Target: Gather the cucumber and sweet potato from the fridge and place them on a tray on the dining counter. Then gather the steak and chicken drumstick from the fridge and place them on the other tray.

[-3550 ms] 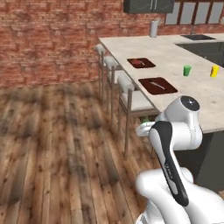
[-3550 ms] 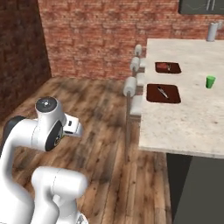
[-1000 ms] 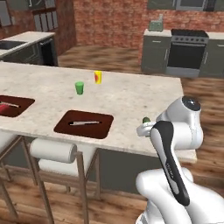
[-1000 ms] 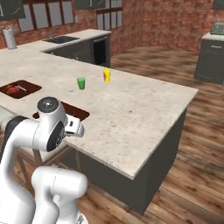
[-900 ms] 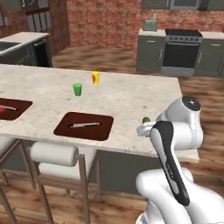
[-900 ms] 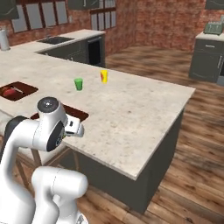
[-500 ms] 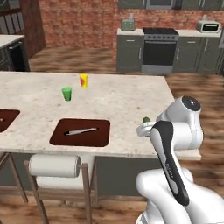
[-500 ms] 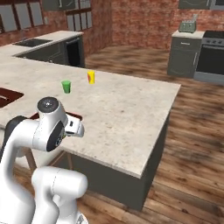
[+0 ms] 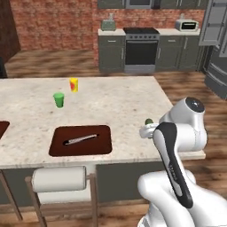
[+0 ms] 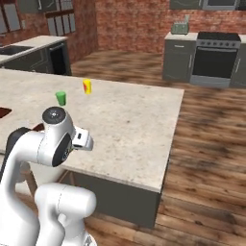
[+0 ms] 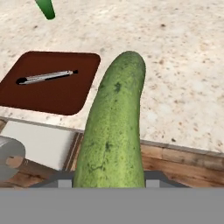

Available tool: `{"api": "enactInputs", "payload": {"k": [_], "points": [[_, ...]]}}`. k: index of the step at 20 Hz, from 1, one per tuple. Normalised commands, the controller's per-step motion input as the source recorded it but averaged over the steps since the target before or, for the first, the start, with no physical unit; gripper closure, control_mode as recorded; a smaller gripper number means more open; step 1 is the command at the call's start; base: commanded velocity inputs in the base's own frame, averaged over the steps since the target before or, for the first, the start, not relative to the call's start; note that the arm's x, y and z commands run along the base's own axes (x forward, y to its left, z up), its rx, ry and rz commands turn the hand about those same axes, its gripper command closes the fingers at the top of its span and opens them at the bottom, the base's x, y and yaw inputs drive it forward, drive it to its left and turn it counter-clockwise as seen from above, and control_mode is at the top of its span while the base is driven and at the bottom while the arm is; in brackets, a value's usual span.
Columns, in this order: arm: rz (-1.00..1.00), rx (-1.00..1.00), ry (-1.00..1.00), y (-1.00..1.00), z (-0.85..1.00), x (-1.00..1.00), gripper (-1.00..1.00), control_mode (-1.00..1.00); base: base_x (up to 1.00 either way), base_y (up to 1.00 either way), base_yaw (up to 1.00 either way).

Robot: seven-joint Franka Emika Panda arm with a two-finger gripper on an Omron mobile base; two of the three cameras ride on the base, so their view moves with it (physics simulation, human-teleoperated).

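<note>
A long green cucumber (image 11: 114,131) rises from between the fingers of my gripper (image 11: 109,181), which is shut on it. In the left base view the cucumber's tip (image 9: 149,120) pokes up from the gripper (image 9: 147,129) at the near right edge of the dining counter (image 9: 115,106). A dark brown tray (image 9: 57,148) lies on the counter to the gripper's left, with a silver utensil (image 9: 80,139) on it. The hand view shows this tray (image 11: 65,96) and utensil (image 11: 43,77) left of the cucumber. A second tray's corner (image 9: 1,128) is at the far left.
A green cup (image 9: 58,99) and a yellow cup (image 9: 73,84) stand farther back on the counter. A padded stool (image 9: 60,179) sits under the counter's near edge below the tray. A stove (image 9: 140,51) and grey cabinets line the back brick wall.
The base has driven and turned, so the whole scene slid left: the counter's end and the stove have come into view. The arm holds the same pose, with the cucumber still gripped.
</note>
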Motion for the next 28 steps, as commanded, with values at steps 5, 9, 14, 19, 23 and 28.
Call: {"api": "enactInputs", "payload": {"k": [5,9,14,19,23,28], "points": [[0.0,0.0,0.0,0.0,0.0,0.0,1.0,1.0,0.39,0.45,-0.22],[0.0,0.0,0.0,0.0,0.0,0.0,1.0,1.0,0.39,0.18,-0.12],[0.0,0.0,0.0,0.0,0.0,0.0,1.0,1.0,0.3,0.3,-0.09],[0.0,0.0,0.0,0.0,0.0,0.0,1.0,1.0,0.13,0.36,-0.1],[-0.02,-0.03,0.0,0.11,0.0,0.06,1.0,-1.0,0.15,0.28,-0.08],[0.03,-0.13,-0.01,0.43,0.0,0.13,1.0,-1.0,0.0,0.0,0.0]]}}
